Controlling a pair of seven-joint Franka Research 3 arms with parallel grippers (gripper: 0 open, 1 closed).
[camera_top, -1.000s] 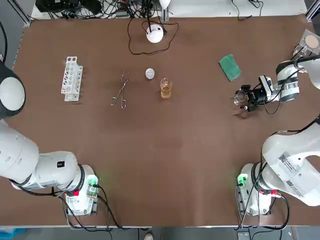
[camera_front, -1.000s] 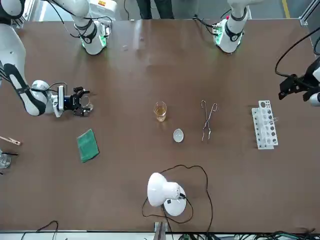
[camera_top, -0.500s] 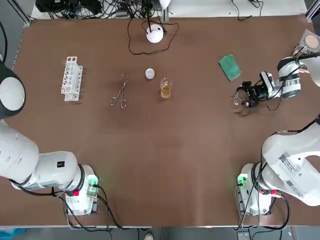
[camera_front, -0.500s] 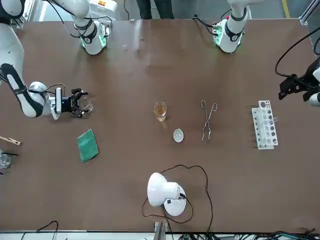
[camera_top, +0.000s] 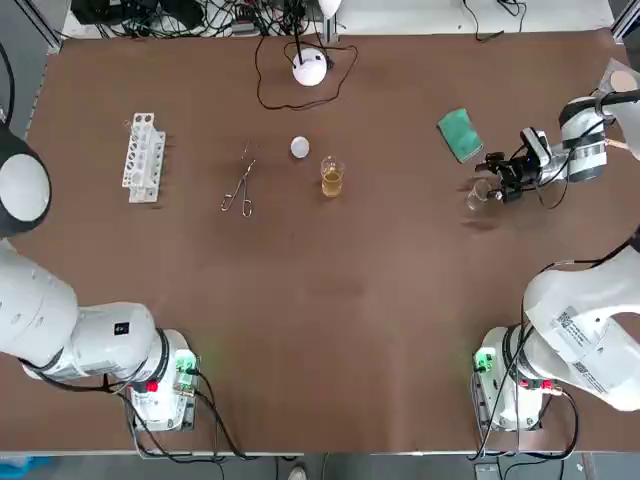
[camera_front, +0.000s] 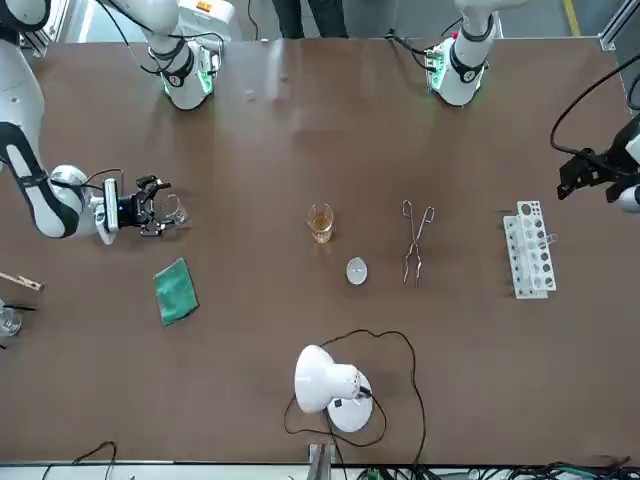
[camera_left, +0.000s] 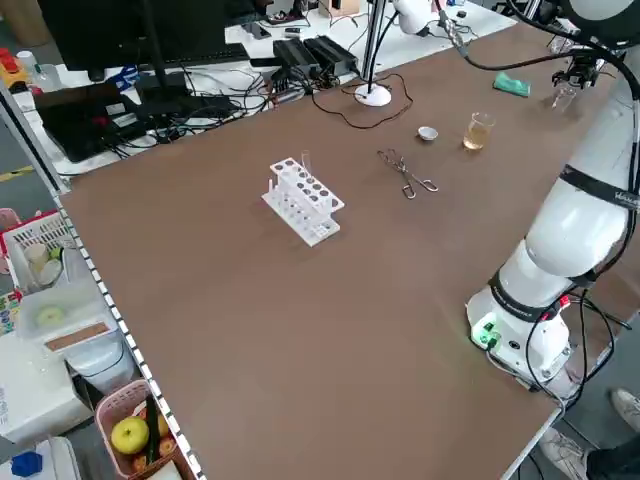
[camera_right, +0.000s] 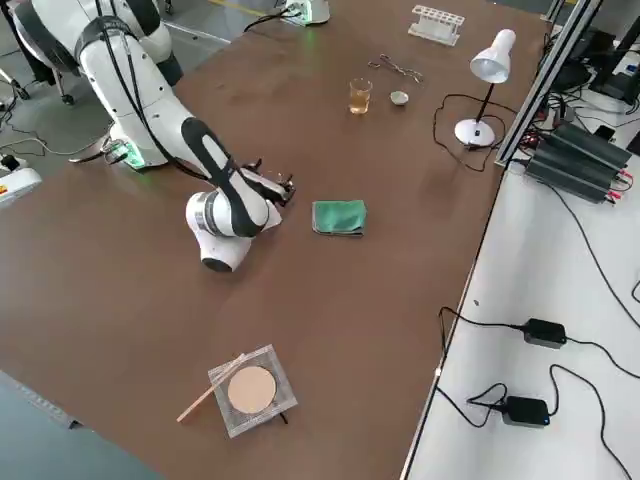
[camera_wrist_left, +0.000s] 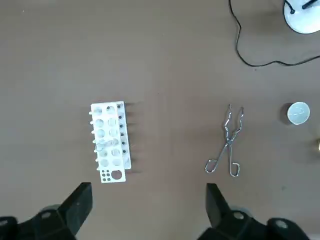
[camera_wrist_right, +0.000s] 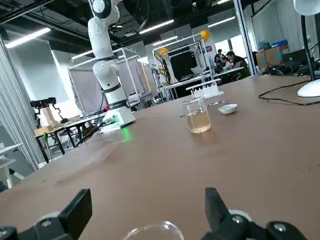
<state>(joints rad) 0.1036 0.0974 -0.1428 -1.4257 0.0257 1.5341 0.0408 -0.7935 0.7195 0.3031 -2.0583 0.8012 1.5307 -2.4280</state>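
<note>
Two arms here, only one busy. The right gripper (camera_front: 158, 207) lies low and level on the right side of the table, jaws apart. The small empty glass beaker (camera_wrist_right: 152, 231) stands upright between its fingers, and neither seems to touch it. Coming in sideways lines the fingers up with the glass wall, I'd guess. The left gripper (camera_wrist_left: 147, 189) hangs high over the test tube rack (camera_wrist_left: 111, 142) on the left, jaws apart and holding nothing. Mid-table: tongs (camera_top: 239, 182), a beaker of amber liquid (camera_top: 332, 178), a small white dish (camera_top: 300, 147). A green cloth (camera_top: 460, 134) sits just beyond the right gripper, with a desk lamp (camera_top: 310, 67) at the far edge.
</note>
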